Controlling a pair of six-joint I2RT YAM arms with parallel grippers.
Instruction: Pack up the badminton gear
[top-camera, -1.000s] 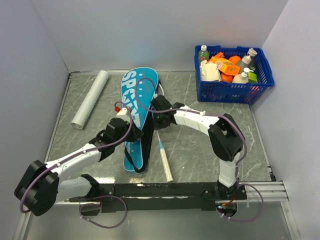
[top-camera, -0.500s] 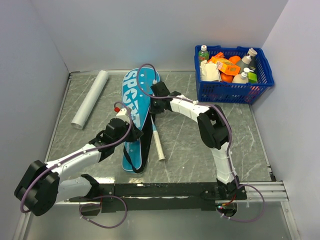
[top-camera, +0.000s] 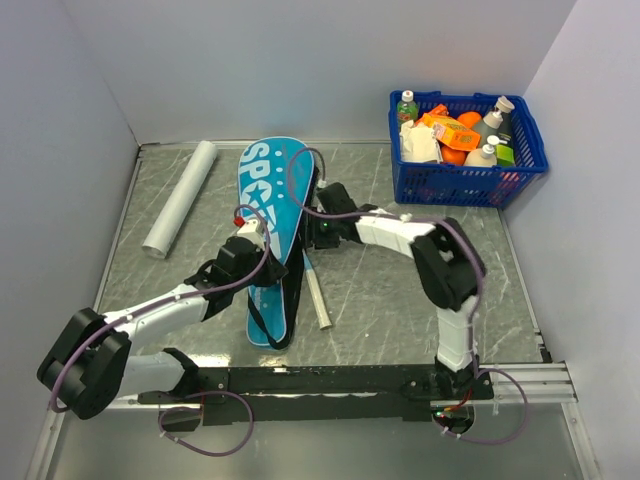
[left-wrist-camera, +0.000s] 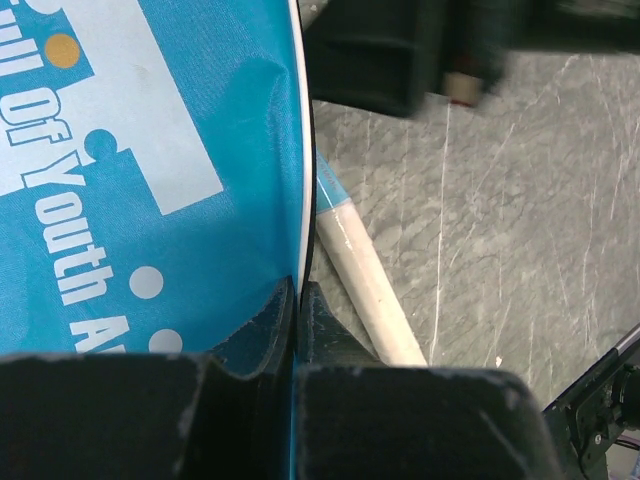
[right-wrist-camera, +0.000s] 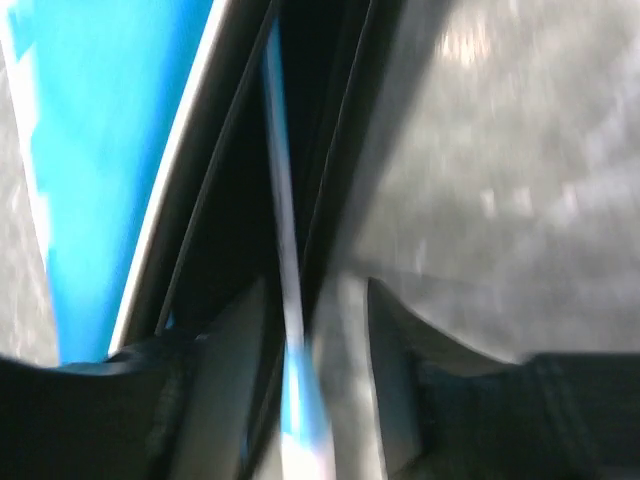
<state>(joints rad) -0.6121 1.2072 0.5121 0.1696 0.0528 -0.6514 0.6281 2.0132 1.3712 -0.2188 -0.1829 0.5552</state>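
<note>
The left jaws were clamped shut on the white-piped edge of the teal bag (left-wrist-camera: 150, 150), on the side facing the racket (top-camera: 314, 285). The racket lay on the table (top-camera: 400, 300) just beside that edge, with its white handle (left-wrist-camera: 365, 285) toward the arms and its blue shaft (right-wrist-camera: 283, 250) running into the bag's dark opening. Farther on, the right jaws stood apart on either side of the shaft, though that wrist view was blurred. Beyond, a white tube (top-camera: 181, 197) lay at the far left. A blue basket (top-camera: 460, 185) of groceries sat in the far right corner.
</note>
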